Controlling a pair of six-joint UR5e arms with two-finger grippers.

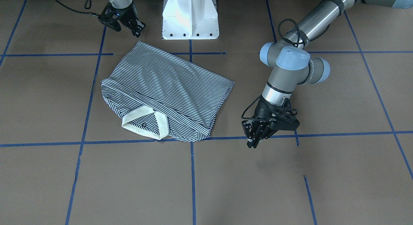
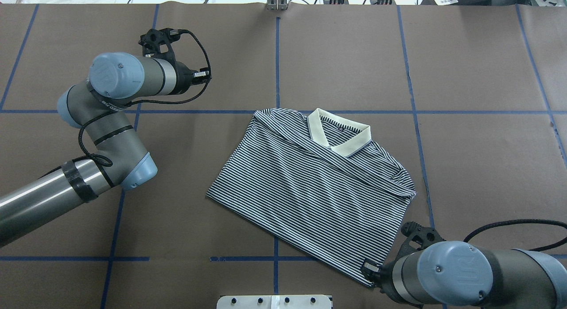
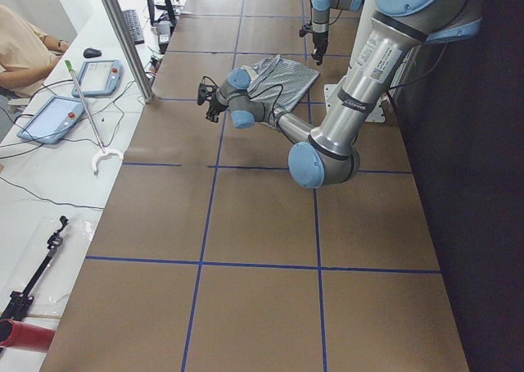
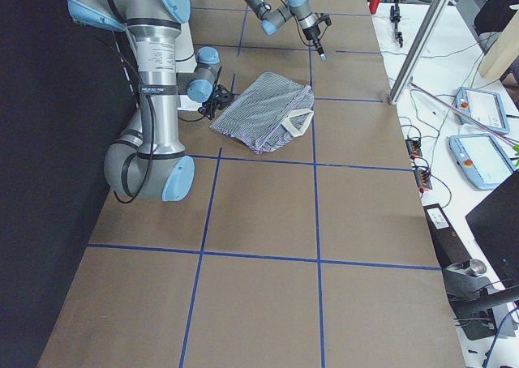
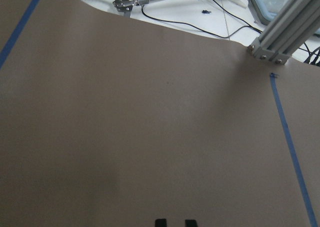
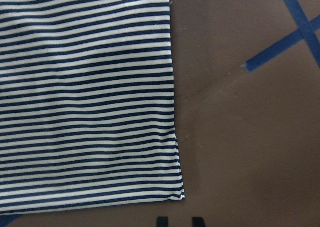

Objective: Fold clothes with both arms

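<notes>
The striped polo shirt (image 2: 310,185) lies folded on the brown table, sleeves turned in, its cream collar (image 2: 339,134) on the far side from me. It also shows in the front view (image 1: 167,92) and in the right wrist view (image 6: 85,97). My right gripper (image 1: 135,28) hovers at the shirt's near right hem corner (image 6: 177,194); its fingertips (image 6: 162,221) sit close together, slightly open and empty, just off the cloth. My left gripper (image 1: 255,141) is slightly open and empty above bare table, well left of the shirt. Its tips (image 5: 160,222) show over plain brown surface.
The white pedestal base (image 1: 190,18) stands at the table's near edge, just behind the shirt's hem. Blue tape lines (image 2: 277,69) divide the table into squares. An aluminium post (image 5: 285,32), cables and plastic boxes lie beyond the far edge.
</notes>
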